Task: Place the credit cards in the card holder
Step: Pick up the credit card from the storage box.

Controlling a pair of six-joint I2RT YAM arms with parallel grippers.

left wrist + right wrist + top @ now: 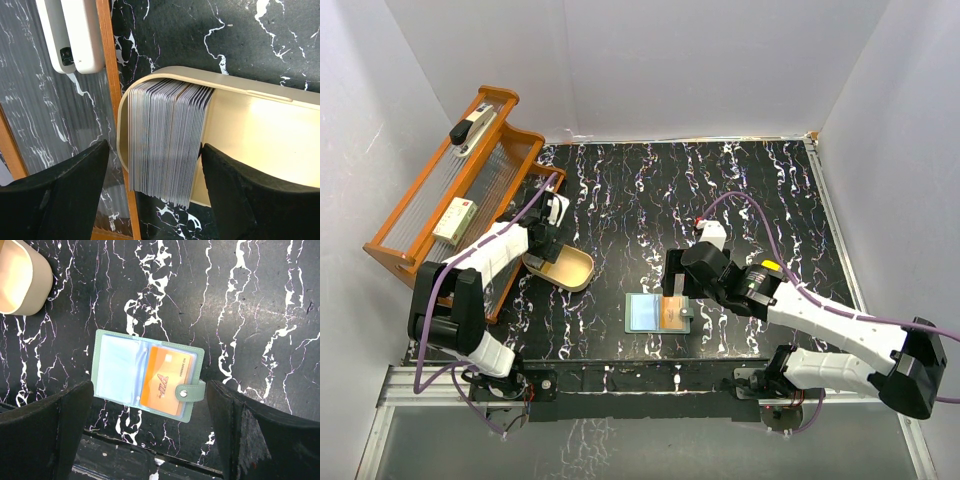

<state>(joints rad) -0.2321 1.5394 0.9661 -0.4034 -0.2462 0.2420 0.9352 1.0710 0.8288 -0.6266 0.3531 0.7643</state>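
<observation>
Seen from above, a black marble-patterned table (740, 190) sat inside white walls, with two arms reaching in from the near edge.

The left gripper (548, 238) hung over the rack end of a tan oval dish (570, 272). In its wrist view the two dark fingers (65, 195) were spread wide and gripped nothing. Between them a packed stack of credit cards (165, 145) stood on edge in the rounded end of the dish. One finger sat over the wooden rail outside the dish wall and the other over the dish's bare floor. Only the pale grey card edges showed. Their faces were turned along the length of the dish, and the stack leaned against its curved wall.

The right gripper (677, 290) hovered just past the far edge of the card holder (658, 313). Its fingers (45, 435) were also spread wide and empty, and the holder lay on the table between and below them. The holder lay open and flat near the table's front centre, with its long axis running left to right. Its snap tab (190, 391) pointed toward the right arm's side. An orange card (167, 380) sat in the tab-side pocket, and the pale blue sleeve beside it looked empty.

A wooden rack (395, 235) stood along the left wall, touching or nearly touching the dish. It held a stapler (472, 128) and a small box (455, 220). The dish and the holder lay well apart, with only bare table between them.
</observation>
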